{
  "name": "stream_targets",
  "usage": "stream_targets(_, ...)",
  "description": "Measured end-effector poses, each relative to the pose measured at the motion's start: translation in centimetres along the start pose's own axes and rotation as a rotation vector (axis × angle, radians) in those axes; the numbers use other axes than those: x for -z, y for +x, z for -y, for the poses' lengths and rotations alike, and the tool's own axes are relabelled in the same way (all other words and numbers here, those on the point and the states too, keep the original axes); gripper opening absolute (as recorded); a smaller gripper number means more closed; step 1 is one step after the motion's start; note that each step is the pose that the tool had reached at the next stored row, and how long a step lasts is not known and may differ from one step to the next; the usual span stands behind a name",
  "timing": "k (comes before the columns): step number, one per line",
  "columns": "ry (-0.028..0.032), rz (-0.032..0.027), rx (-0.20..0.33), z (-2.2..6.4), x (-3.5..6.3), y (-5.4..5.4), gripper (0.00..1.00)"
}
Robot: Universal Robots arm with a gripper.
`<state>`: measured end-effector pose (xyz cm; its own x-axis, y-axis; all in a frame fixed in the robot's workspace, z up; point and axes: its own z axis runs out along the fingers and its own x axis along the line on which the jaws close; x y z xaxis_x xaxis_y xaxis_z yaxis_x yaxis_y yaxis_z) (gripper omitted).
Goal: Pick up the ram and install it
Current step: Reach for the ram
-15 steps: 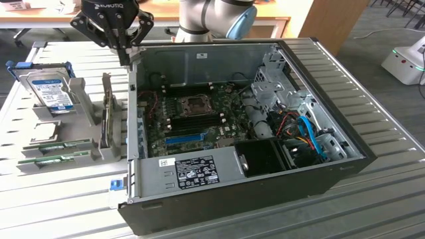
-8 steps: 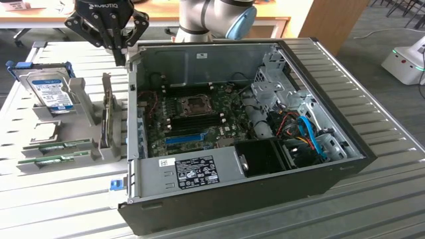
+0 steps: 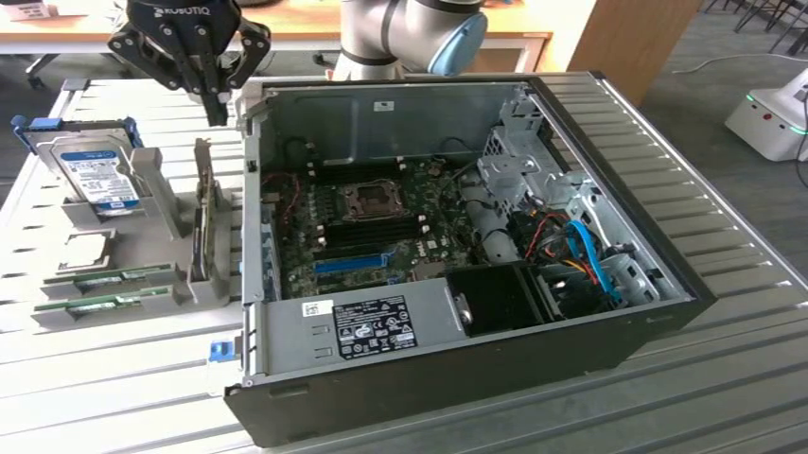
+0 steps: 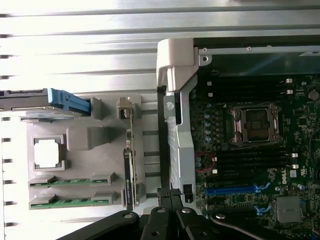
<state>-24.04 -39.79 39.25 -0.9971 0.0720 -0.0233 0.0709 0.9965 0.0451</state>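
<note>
Gripper [image 3: 216,112] fingers pressed together, looks empty, hanging above the case wall [image 3: 253,208]. Ram stick [image 3: 124,277] and second ram stick [image 3: 101,305] lie flat in gray holder [image 3: 57,317] outside the case, toward exterior view's left. Long axes parallel to memory slots [image 3: 366,230].

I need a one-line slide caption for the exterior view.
Shut gripper hangs near the open computer case; both ram sticks lie in the gray holder on the exterior view's left.
</note>
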Motion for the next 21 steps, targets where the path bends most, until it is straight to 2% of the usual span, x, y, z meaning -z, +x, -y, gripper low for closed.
stream_targets(21, 0.0000, 0.0000, 0.000, 0.22, 0.05, 3.1, 0.11)
